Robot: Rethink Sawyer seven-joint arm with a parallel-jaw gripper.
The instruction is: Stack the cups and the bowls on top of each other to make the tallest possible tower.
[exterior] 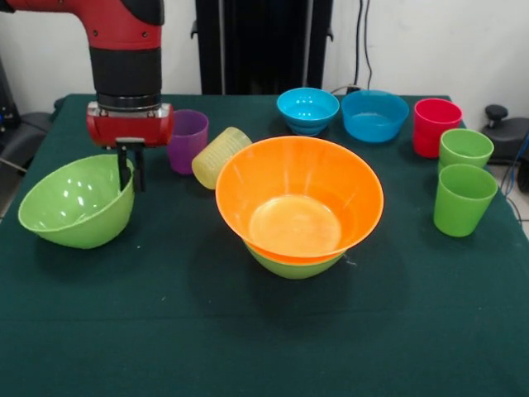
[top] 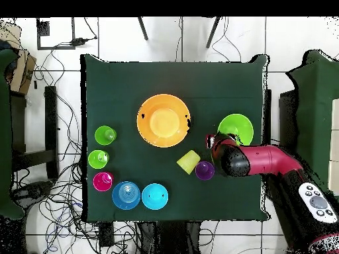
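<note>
Where the dark green cloth table (exterior: pixel 99 331) spreads under everything, left to right in the front view and placed against the large orange plastic bowl (exterior: pixel 299 198): far to its left, a lime green plastic bowl (exterior: pixel 76 203), tipped, mouth turned up and away from the orange one. Over that bowl's right rim, the red and black gripper (exterior: pixel 131 169), both dark fingers (exterior: pixel 123 172) down at the rim edge, close together, apparently pinching the wall; grip not fully certain. Behind and left of the orange bowl, a purple plastic tumbler (exterior: pixel 188 141), upright. Just beside it and nearer the orange bowl, a ribbed pale yellow tumbler (exterior: pixel 218 156), lying tilted on its side, close to the orange rim. At centre, the orange bowl itself, upright, nested in a second lime green bowl (exterior: pixel 293 265) showing only below it: the tower so far, two pieces. Behind it, a smaller blue plastic bowl (exterior: pixel 307 110), then another blue bowl (exterior: pixel 374 115) further right. To the right and behind, a red plastic cup (exterior: pixel 436 126), upright. In front of that, two light green tumblers (exterior: pixel 465 149) (exterior: pixel 463 198), upright, touching or nearly so, well apart from the orange bowl.
</note>
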